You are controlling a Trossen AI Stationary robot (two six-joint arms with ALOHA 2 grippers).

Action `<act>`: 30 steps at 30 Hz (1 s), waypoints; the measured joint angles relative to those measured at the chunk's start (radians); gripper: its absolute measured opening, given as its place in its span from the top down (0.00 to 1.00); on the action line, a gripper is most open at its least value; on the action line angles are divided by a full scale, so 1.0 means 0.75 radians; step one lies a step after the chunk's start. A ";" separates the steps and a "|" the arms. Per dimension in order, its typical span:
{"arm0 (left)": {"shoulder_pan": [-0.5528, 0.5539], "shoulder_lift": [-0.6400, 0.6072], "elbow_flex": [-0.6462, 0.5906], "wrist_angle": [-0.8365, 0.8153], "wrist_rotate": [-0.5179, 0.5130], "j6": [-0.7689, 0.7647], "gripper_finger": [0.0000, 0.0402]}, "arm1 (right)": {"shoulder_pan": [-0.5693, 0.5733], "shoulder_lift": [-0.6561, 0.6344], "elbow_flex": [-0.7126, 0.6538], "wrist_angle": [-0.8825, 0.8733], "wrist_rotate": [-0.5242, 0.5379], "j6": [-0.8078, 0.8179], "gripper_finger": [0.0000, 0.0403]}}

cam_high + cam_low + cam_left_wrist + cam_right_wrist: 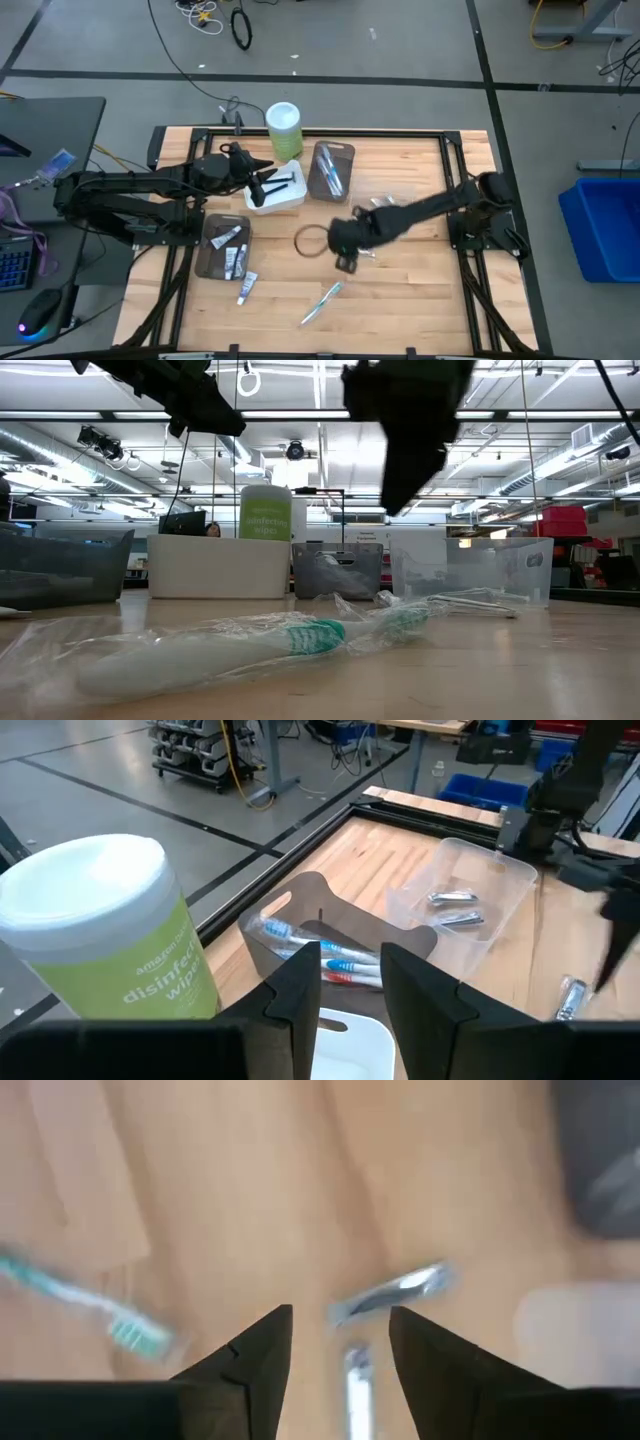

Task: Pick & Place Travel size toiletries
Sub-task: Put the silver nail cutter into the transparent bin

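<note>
My left gripper [268, 184] [340, 988] hovers open over the white tray [277, 195] [352, 1038] and holds nothing. My right gripper [345, 252] [340, 1330] hangs open above the table's middle, pointing down at two small silvery tubes [390, 1292] [366, 256] lying flat on the wood. A wrapped white-green toothbrush [322, 302] [250, 645] [90, 1305] lies toward the near edge. White mini tubes [230, 240] lie in the brown tray [205, 262], and one more [245, 288] rests on the table. Toothbrushes [322, 960] lie in the grey tray [332, 170]. Silvery tubes [455, 907] lie in the clear tray [520, 880].
A tall green canister [284, 128] [100, 935] stands at the far edge, close behind my left gripper. A thin ring [312, 240] lies left of my right gripper. A black frame [470, 290] runs along the table's sides. Bare wood lies near the right edge [420, 290].
</note>
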 joint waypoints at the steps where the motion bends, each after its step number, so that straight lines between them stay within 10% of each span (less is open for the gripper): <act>1: 0.000 0.000 0.000 0.000 -0.001 0.000 0.72 | 0.031 0.001 -0.018 0.002 0.008 0.034 0.55; 17: 0.000 0.001 0.000 -0.004 0.039 -0.211 0.72 | 0.059 0.022 -0.461 0.276 0.007 0.349 0.36; 30: 0.000 0.001 0.000 -0.004 0.021 -0.198 0.72 | 0.051 -0.003 -0.533 0.378 -0.005 0.353 0.77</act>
